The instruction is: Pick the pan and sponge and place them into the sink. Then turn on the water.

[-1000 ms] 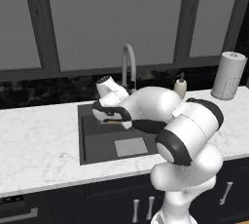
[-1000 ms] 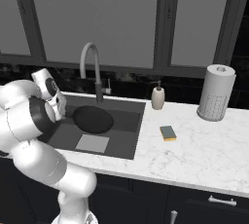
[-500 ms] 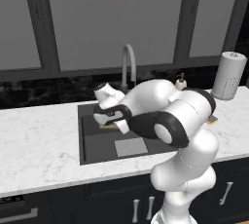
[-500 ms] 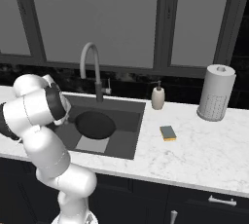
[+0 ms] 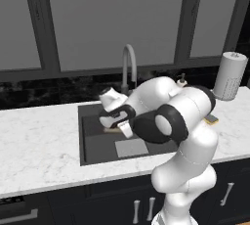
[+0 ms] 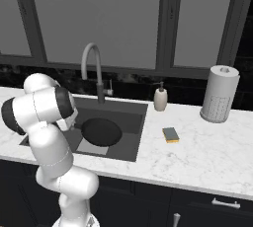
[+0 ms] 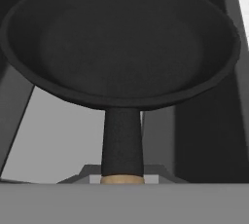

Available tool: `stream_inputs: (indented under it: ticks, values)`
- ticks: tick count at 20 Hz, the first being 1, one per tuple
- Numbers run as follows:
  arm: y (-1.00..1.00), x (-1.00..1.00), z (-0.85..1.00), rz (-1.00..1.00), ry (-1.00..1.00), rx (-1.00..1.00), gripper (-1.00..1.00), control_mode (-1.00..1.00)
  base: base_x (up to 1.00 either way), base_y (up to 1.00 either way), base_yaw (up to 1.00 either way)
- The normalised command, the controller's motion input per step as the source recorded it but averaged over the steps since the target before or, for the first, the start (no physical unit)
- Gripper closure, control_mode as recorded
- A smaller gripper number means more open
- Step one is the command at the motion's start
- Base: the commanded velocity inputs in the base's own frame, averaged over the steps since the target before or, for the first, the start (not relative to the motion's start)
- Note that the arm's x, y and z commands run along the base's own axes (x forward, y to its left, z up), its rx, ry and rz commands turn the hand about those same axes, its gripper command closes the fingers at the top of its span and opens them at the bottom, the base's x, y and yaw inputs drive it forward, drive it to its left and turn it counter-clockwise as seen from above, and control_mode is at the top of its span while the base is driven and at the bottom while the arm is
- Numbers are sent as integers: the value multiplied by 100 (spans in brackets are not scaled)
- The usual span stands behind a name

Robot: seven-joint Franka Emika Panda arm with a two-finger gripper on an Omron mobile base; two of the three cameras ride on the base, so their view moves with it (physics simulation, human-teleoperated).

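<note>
The black pan (image 6: 101, 131) hangs low inside the dark grey sink (image 6: 134, 118), over the lighter patch on the sink's floor. My gripper (image 5: 117, 126) is shut on the pan's wooden handle (image 5: 112, 130) at the left side of the basin. Close ahead in the hand view is the pan (image 7: 121, 38), its handle (image 7: 121, 142) running straight back toward me; my fingertips are hidden there. The yellow sponge (image 6: 171, 134) with its green top lies flat on the counter right of the sink, well apart from the gripper. The grey gooseneck faucet (image 6: 92, 64) stands behind the basin with no water running.
A beige soap dispenser (image 6: 159, 97) stands at the sink's back right corner. Farther right on the white marble counter (image 6: 207, 157) is a paper towel roll (image 6: 220, 94). My own elbow and forearm (image 5: 166, 116) arch over the basin's right half. Dark windows run behind the counter.
The arm has folded lower and closer over the basin, and the pan has moved with the hand toward the sink's front and middle. The sponge stays where it was.
</note>
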Motion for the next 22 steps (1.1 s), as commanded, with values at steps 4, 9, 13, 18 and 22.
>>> stream_inputs:
  ticks: [4, 9, 13, 18, 22]
  values:
    - [-14, 3, -34, -2, 0, 0, 100, -100, 0, 0, 0]
    - [-14, 2, -30, -1, 0, 0, 100, -100, 0, 0, 0]
    - [-4, 5, -31, -1, 0, 0, 100, -100, 0, 0, 0]
    - [-1, 7, -31, 0, 0, 0, 100, -100, 0, 0, 0]
    - [0, 9, -28, 0, 0, 0, 100, -100, 0, 0, 0]
